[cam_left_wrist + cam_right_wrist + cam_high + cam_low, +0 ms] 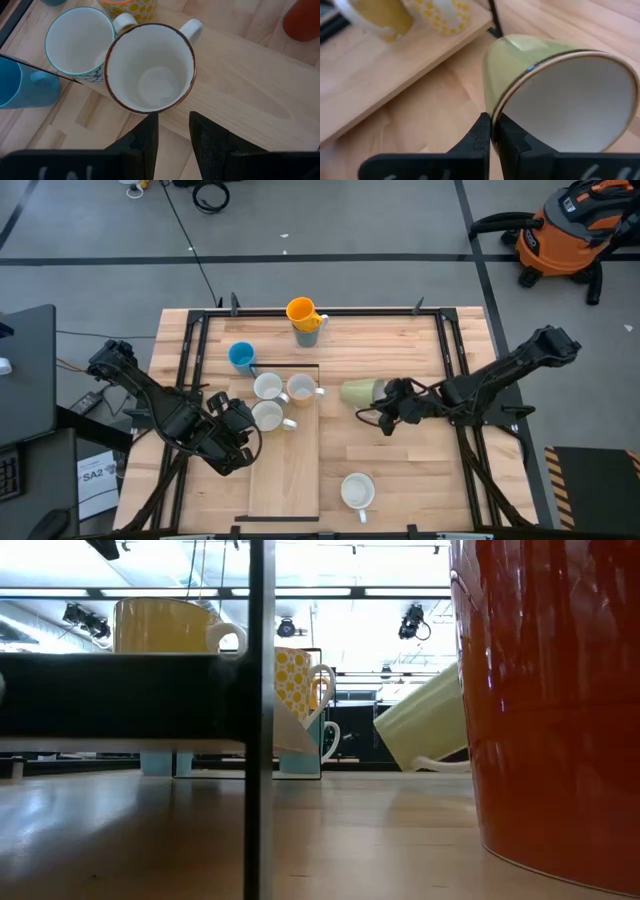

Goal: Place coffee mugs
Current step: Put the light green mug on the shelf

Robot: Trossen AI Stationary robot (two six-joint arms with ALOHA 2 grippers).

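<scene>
One pale green mug [555,95] tilted, rim pinched in right gripper [491,131]; left gripper [172,131] apart.

A: So what couldn't you see?

B: From table level, a dark bar [120,695] blocked most of the yellow mug [165,625], and the orange mug [550,690] ran off the picture's edge.

A: And from my right wrist?

B: The pale green mug [560,95] was blurry, rim almost whole in view. Blue mug [22,85] was half out of the left wrist view too.
</scene>
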